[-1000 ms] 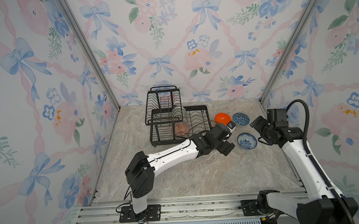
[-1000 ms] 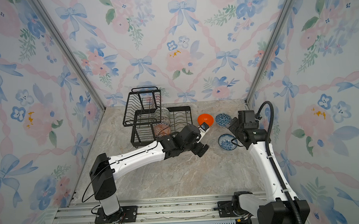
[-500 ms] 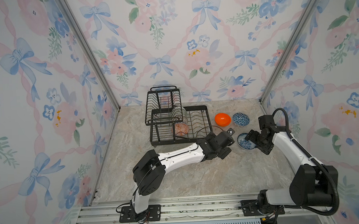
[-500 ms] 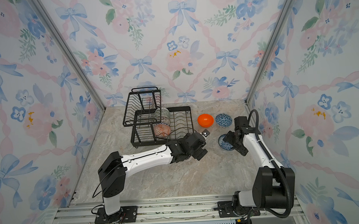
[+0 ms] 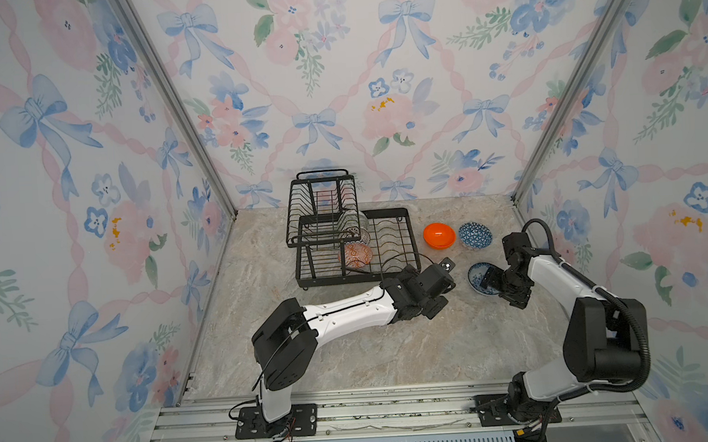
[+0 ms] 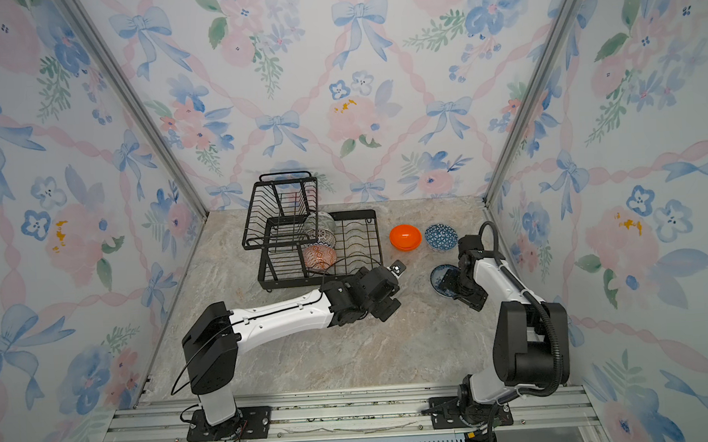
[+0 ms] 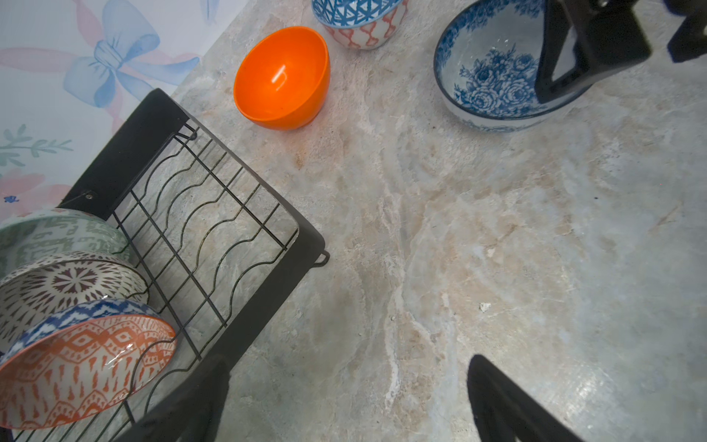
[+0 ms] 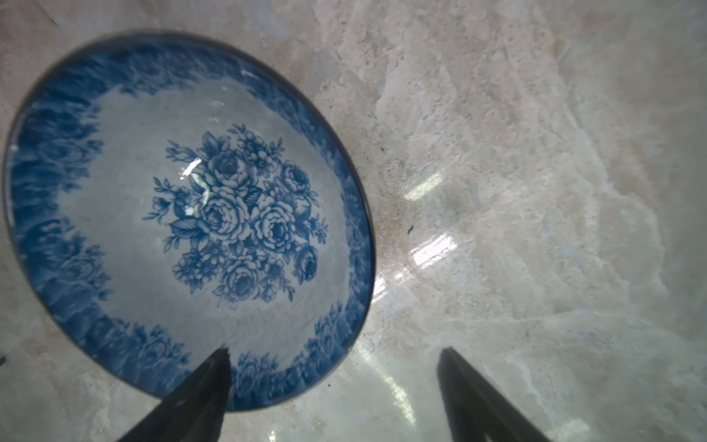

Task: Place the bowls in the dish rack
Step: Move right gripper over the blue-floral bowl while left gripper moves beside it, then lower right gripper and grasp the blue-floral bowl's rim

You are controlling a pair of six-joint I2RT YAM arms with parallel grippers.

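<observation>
Blue floral bowl rim inside parted right tool, ungripped; left tool wide, empty, above marble.

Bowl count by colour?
Orange: 2 (plain bowl, patterned bowl)
Blue: 2 (geometric bowl, floral bowl)
Grey-green bowl: 1
Brown-and-white bowl: 1
Total: 6

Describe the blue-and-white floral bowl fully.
The blue-and-white floral bowl is small, round, glossy like glazed ceramic: a blue rose bouquet in its white well, a blue floral band inside the rim. It sits upright, empty, on the marble tabletop. The open right gripper straddles its rim, one finger over the inside, one outside; contact unclear.
</observation>
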